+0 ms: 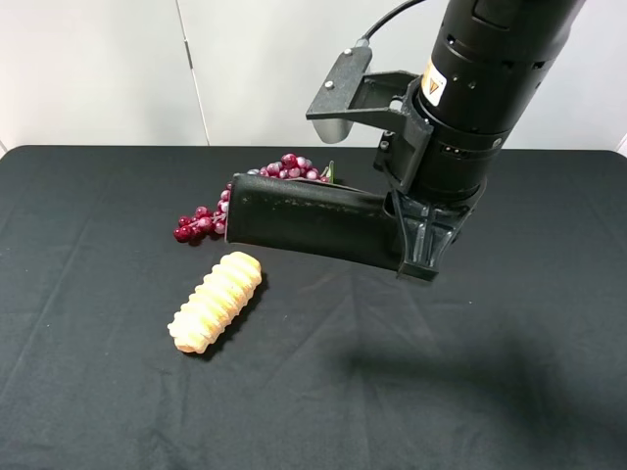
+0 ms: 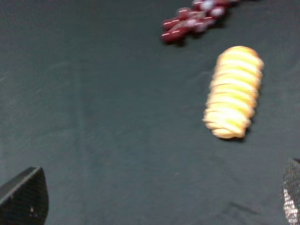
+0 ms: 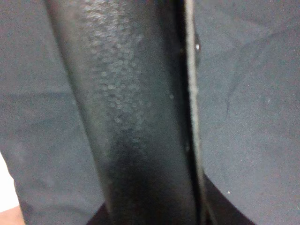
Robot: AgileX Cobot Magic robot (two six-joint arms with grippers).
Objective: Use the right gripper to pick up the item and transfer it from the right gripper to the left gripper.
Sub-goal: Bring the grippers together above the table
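So the right claw [image 1: 416, 259] is clamped on one end of the pouch [image 1: 313, 220], and the whole thing is up off the counter [image 1: 98, 392], sticking out sideways from the claw with the free end hanging over the grapes [image 1: 208, 221] and the bread [image 1: 216, 302] lower down beyond that end. The right wrist view has pouch all down the middle, so the grip looks deep enough, but I can't see the fingers themselves in there. The left claw [image 2: 157, 199] has its fingers wide apart with nothing between them, and all it has under it is counter, bread [image 2: 233, 92] and grapes [image 2: 194, 21]. No pouch in its view, and it doesn't show in the overhead view at all, so I'd guess it's well away from the handover spot. My main worry is that holding a long flat thing by one end gives it a lot of leverage, so it could pivot or sag in the grip and the free end won't be where the left claw expects it. Second worry is timing: if the right lets go before the left has really closed, the pouch drops onto the fruit. Also, if the left comes in too near the right claw, the fingers could knock together, so I'd aim for the free half
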